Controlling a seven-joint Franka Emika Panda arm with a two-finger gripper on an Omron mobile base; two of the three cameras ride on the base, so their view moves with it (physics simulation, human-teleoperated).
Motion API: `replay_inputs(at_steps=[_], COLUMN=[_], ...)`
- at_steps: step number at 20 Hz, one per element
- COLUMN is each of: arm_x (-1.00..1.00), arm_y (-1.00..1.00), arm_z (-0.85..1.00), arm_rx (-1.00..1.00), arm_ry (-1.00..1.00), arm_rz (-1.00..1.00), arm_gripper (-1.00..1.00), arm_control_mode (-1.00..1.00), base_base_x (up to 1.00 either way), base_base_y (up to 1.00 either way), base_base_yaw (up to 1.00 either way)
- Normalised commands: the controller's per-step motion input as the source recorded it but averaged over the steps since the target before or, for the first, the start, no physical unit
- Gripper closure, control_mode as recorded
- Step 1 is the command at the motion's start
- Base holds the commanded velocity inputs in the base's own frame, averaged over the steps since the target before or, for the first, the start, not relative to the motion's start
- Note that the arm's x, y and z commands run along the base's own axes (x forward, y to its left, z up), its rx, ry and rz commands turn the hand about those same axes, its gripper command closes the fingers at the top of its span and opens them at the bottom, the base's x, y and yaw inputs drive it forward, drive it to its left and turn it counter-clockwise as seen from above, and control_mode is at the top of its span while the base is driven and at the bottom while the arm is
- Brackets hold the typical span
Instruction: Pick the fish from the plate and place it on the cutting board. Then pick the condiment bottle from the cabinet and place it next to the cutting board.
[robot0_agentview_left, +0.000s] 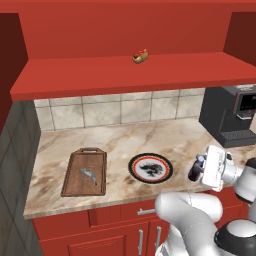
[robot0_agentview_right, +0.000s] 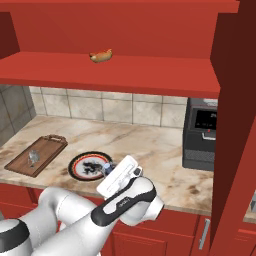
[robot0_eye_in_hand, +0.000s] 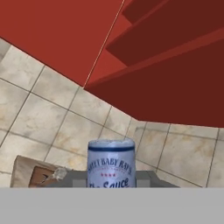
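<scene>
The fish (robot0_agentview_left: 89, 175) lay on the board (robot0_agentview_left: 85, 172), so the second step was in hand. The hand (robot0_agentview_left: 200, 169) was closed on the bottle (robot0_agentview_left: 196, 169), well above the desk (robot0_agentview_left: 165, 137), right of the plate (robot0_agentview_left: 150, 167). Next: carry it left and set it beside the board.

On the counter (robot0_agentview_left: 165, 137), the cutting board (robot0_agentview_left: 85, 173) lies near the front left corner, and the fish (robot0_agentview_left: 89, 175) lies on it. The plate (robot0_agentview_left: 150, 167) is just right of the board, near the front edge. The condiment bottle (robot0_agentview_left: 196, 169) is right of the plate, above the front edge. The coffee machine (robot0_agentview_left: 232, 116) stands at the back right. A hot dog (robot0_agentview_left: 140, 56) lies on the cabinet (robot0_agentview_left: 100, 75) shelf above.
</scene>
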Motion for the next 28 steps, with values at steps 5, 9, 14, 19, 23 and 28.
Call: replay_inputs(at_steps=[5,9,14,19,23,28], arm_x=[0.13,0.12,0.12,0.13,0.12,0.13], arm_y=[-0.03,-0.02,-0.01,-0.02,-0.04,-0.07], arm_z=[-0.13,-0.12,-0.11,-0.09,-0.04,0.0], arm_rx=[0.0,0.0,0.0,0.0,0.0,0.0], arm_ry=[0.0,0.0,0.0,0.0,0.0,0.0], arm_rz=[0.0,0.0,0.0,0.0,0.0,0.0], arm_gripper=[1.0,1.0,1.0,1.0,1.0,1.0], arm_control_mode=[-1.0,-1.0,-1.0,-1.0,-1.0,-1.0], base_base_x=[0.0,0.0,0.0,0.0,0.0,0.0], base_base_y=[0.0,0.0,0.0,0.0,0.0,0.0], base_base_yaw=[0.0,0.0,0.0,0.0,0.0,0.0])
